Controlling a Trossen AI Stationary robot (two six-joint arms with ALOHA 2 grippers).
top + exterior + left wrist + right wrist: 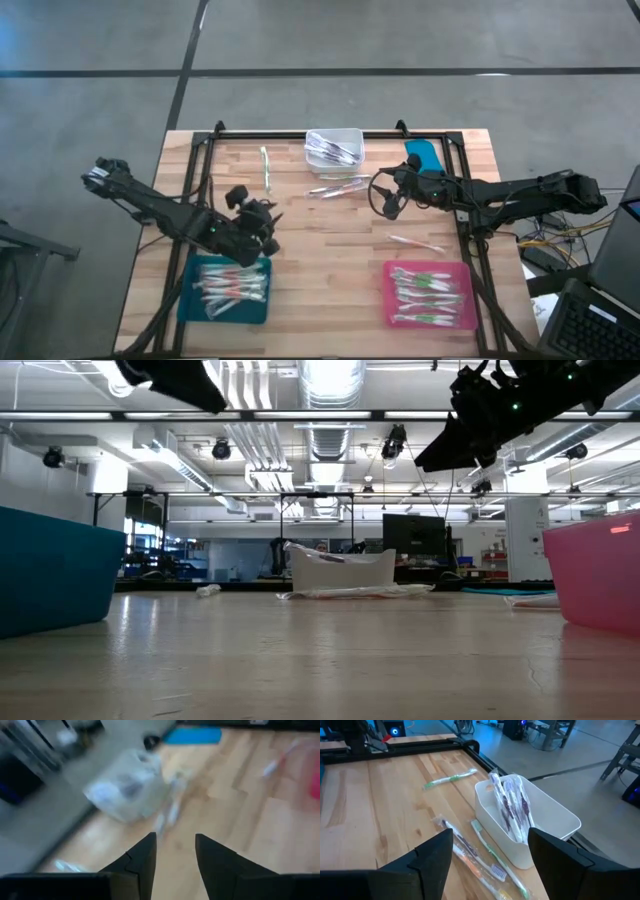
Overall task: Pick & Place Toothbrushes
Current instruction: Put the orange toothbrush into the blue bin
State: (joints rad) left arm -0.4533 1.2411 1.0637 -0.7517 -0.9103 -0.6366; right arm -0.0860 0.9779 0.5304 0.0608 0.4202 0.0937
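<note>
Toothbrushes lie in the teal tray, in the pink tray and in the white bin. Loose toothbrushes lie on the wood in front of the bin. A green one lies to their left and a pink one beyond the pink tray. My left gripper hangs open above the teal tray's far edge, with nothing between its fingers. My right gripper stands partly open in the air, just right of the loose toothbrushes and the bin.
A black frame runs along the table's far edge and down both sides. A flat teal object lies at the far right, beside my right arm. Bare wood lies between the two trays. In the low view both trays flank the bin.
</note>
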